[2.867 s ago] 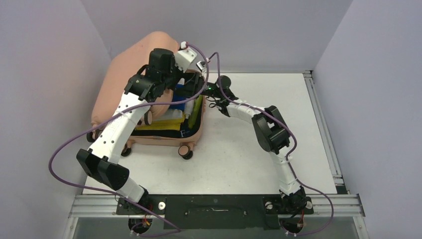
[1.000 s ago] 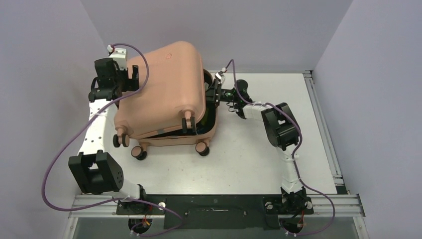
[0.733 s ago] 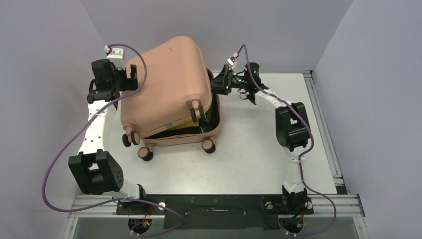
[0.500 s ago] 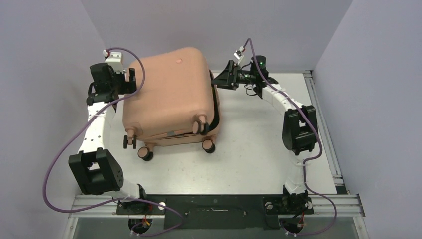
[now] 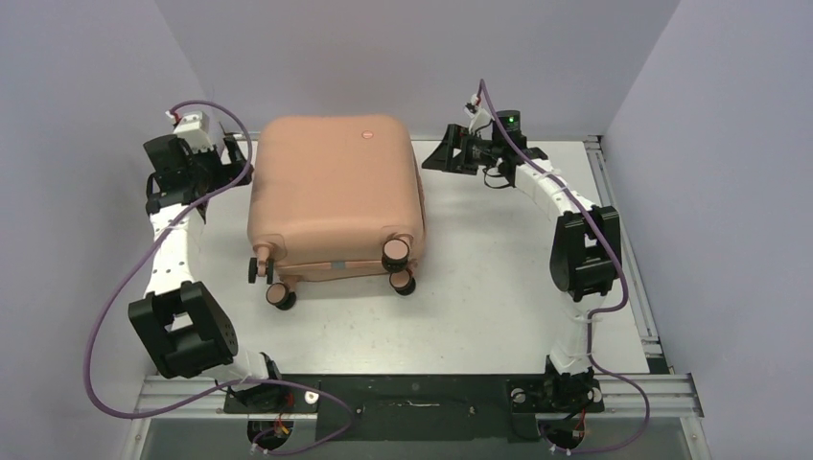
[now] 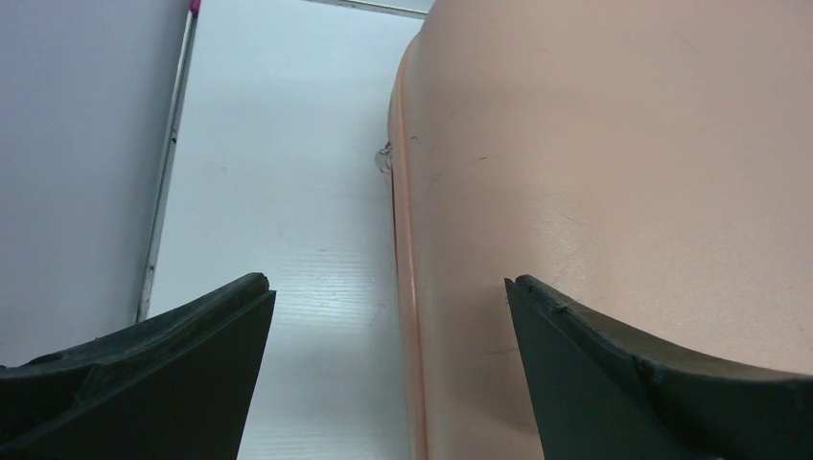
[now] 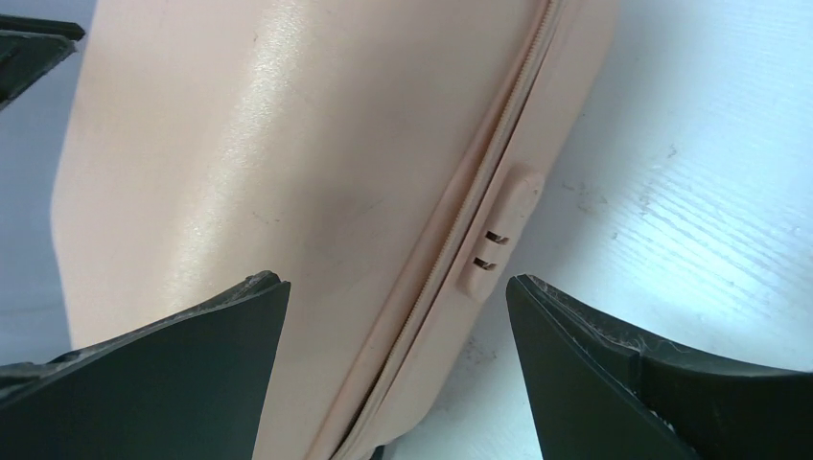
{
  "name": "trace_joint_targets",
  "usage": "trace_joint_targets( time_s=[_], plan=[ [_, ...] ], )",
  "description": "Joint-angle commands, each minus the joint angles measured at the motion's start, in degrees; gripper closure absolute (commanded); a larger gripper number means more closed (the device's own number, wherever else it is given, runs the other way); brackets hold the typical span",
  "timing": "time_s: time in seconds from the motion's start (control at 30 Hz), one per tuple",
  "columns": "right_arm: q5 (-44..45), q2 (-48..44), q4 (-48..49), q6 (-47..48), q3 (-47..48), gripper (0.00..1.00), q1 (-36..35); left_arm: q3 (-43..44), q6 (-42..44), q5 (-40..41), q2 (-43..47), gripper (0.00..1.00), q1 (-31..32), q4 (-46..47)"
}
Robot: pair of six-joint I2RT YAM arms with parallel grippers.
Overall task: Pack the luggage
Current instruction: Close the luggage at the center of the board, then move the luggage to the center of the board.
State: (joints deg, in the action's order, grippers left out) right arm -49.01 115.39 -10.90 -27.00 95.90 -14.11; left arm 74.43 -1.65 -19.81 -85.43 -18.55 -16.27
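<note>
The salmon-pink luggage lies flat and closed on the white table, wheels toward the arm bases, logo dot at the far edge. My left gripper hovers open just off its far left corner. In the left wrist view the shell fills the right side, and the left gripper holds nothing. My right gripper stands open off the far right corner. The right wrist view shows the right gripper empty, over the luggage side with its zipper seam.
Bare white table spreads to the right of and in front of the luggage. Grey walls close in on the left, back and right. A metal rail runs along the table's right edge. Purple cables loop from both arms.
The raised lid has dropped flat onto the lower shell, closing the luggage. My left gripper drew back leftward off the lid. My right gripper pulled away to the right and opened wider.
</note>
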Motion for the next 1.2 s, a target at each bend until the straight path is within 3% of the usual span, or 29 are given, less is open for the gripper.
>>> trace_joint_targets(
  time_s=[0.0,0.23,0.6,0.77,0.97,1.17],
  plan=[
    [3.2,-0.7,0.1,3.6,1.6,0.13,-0.3,-1.3,-3.3,-3.3,-0.7,0.04,-1.6,2.8],
    [-7.7,2.1,13.4,-10.5,-1.0,0.12,-0.9,-3.6,-7.1,-10.8,-4.9,0.04,-1.6,6.1],
    [-11.2,6.0,22.1,-19.1,-2.7,0.1,-4.7,-7.3,-10.0,-14.7,-5.9,0.04,-1.4,10.9],
    [-12.2,7.9,21.8,-20.1,0.1,0.09,-7.0,-8.1,-10.0,-14.6,-7.6,0.04,-0.3,10.6],
    [-5.1,9.4,7.9,-11.9,2.1,0.08,-7.0,-9.6,-10.1,-14.6,-8.0,0.04,0.9,12.1],
    [-6.0,9.6,9.6,-12.9,-2.3,0.09,-6.5,-10.7,-10.0,-14.1,-7.5,0.04,0.9,13.3]
  ],
)
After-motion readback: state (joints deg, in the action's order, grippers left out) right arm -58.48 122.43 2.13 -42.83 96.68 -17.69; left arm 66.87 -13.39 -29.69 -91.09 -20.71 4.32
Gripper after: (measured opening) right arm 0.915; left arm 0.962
